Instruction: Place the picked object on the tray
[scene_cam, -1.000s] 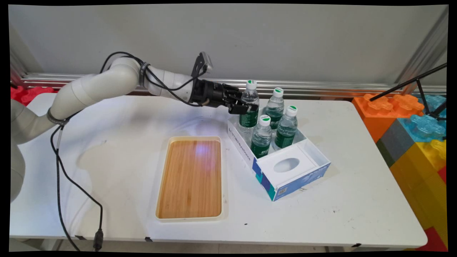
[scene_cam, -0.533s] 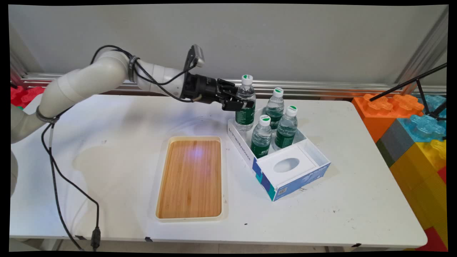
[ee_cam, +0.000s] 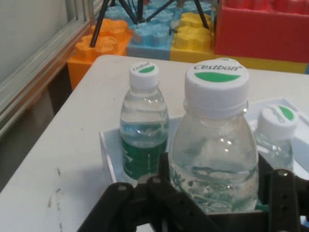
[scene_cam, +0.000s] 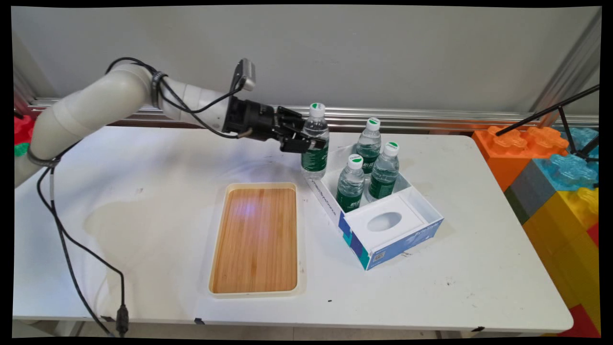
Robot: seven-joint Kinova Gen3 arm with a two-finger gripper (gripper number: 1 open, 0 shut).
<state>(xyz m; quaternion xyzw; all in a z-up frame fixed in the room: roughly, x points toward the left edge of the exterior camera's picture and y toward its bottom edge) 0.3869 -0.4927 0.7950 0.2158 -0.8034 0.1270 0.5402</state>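
A white bench fills most of the frame, below a grey wall with a metal rail along its foot. At centre lies an oblong wooden tray with a cream rim. Just right of it sits an open white and blue cardboard box, turned at an angle. Its near end holds a white insert with an oval hole.

Three clear plastic water bottles with green labels and white caps stand upright in the far end. A fourth bottle is upright at the box's upper left corner. Large orange, blue, grey and yellow toy blocks are stacked at the right edge, with black tripod legs above them.
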